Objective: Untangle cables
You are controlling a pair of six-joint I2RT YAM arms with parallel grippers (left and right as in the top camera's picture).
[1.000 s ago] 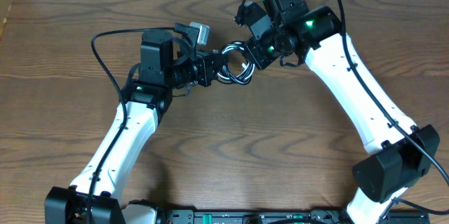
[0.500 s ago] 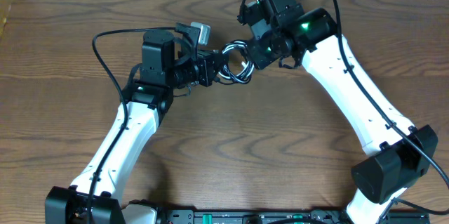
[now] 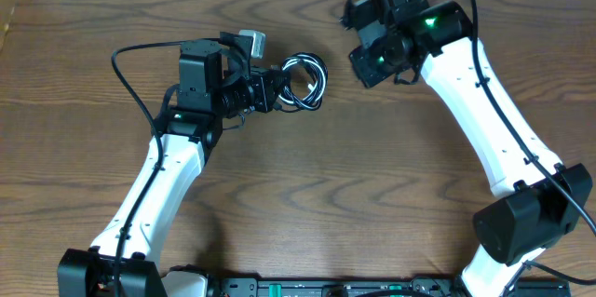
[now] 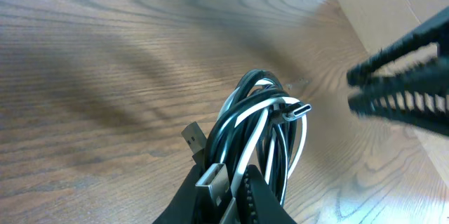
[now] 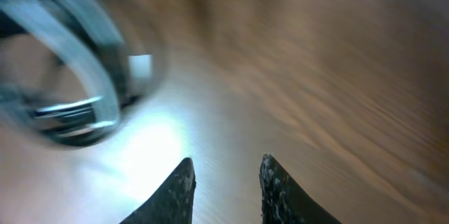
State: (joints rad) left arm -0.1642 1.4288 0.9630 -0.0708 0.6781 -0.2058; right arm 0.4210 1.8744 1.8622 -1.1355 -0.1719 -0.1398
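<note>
The cables [image 3: 304,81] are a small coiled bundle of black and white cords near the table's top centre. My left gripper [image 3: 276,90] is shut on the bundle's left side. In the left wrist view the coil [image 4: 263,133] stands up from my left gripper [image 4: 235,192], with a flat silver plug [image 4: 210,180] pinched between the fingers and another plug [image 4: 296,112] sticking out to the right. My right gripper [image 3: 361,62] is open and empty, apart from the coil to its left. In the right wrist view the blurred coil [image 5: 63,76] lies at upper left of my right gripper [image 5: 226,168].
The brown wooden table [image 3: 307,195] fills the overhead view, with a pale wall strip along the far edge. Thick black arm cables [image 3: 130,64] loop beside each arm. A cardboard-coloured surface [image 4: 393,13] shows at upper right in the left wrist view.
My right gripper has let go of the coil and drawn back to the right. My left gripper has shifted slightly left, keeping the bundle.
</note>
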